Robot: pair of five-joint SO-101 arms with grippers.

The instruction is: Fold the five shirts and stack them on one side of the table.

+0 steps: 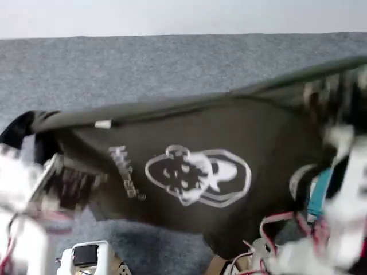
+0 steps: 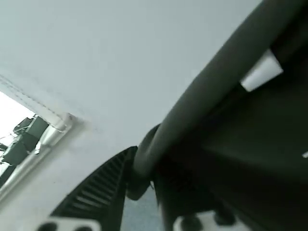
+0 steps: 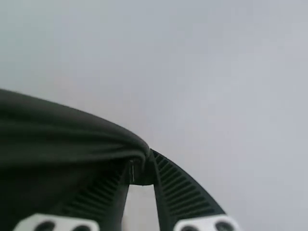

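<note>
Dark shirt with a white print on the front, spread wide and lifted over the grey table. Its top edge is pulled into a line across the high view, higher at the right, with a small white tag on that edge near the left end. The left gripper is clamped on the rolled edge of the shirt at the left end. The right gripper is pinched tight on a bunched fold at the right end. The blurred white arms sit at both lower corners of the high view.
</note>
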